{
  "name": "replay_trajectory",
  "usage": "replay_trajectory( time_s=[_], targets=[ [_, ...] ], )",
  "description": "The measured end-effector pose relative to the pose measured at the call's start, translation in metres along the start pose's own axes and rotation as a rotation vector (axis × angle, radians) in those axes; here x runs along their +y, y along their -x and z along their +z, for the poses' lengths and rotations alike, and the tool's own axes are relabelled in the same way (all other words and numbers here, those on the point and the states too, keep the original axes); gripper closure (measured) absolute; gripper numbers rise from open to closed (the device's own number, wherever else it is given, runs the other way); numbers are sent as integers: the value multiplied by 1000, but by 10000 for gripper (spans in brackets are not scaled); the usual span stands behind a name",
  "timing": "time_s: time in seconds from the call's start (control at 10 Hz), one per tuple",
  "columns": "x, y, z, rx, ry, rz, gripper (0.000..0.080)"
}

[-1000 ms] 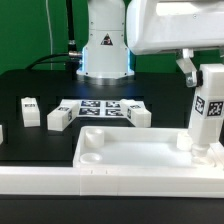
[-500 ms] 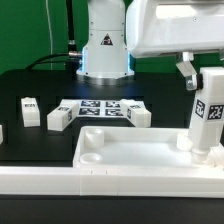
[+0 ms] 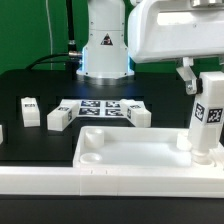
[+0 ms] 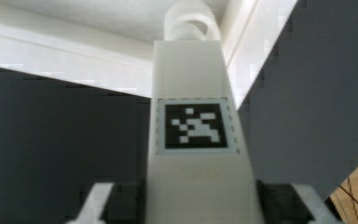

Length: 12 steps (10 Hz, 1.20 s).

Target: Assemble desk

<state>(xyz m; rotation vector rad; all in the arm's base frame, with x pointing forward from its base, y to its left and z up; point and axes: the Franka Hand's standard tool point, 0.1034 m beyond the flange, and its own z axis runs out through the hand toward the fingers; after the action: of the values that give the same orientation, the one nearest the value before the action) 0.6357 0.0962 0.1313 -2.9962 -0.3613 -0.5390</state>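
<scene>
I hold one leg [image 3: 210, 112] in the end effector [image 4: 190, 205], upright at the desk slab's [image 3: 130, 150] right corner socket — other legs [image 3: 58, 118] lie loose on the counter [image 3: 40, 145], not yet fitted.

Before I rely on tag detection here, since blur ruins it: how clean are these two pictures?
Exterior view: even light, fairly sharp; tags on the marker board read clearly, though the white desk slab shows little contrast. Wrist view: soft focus, the leg runs up the middle of the frame and its tag looks slightly fuzzy but unglared.
</scene>
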Motion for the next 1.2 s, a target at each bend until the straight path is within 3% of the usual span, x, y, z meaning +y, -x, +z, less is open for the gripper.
replay_trajectory(
  time_s=[1.0,1.2],
  targets=[
    [-7,5,12,-8,-6,-8,509],
    [-6,2,14,36,3,-8,509]
  ],
)
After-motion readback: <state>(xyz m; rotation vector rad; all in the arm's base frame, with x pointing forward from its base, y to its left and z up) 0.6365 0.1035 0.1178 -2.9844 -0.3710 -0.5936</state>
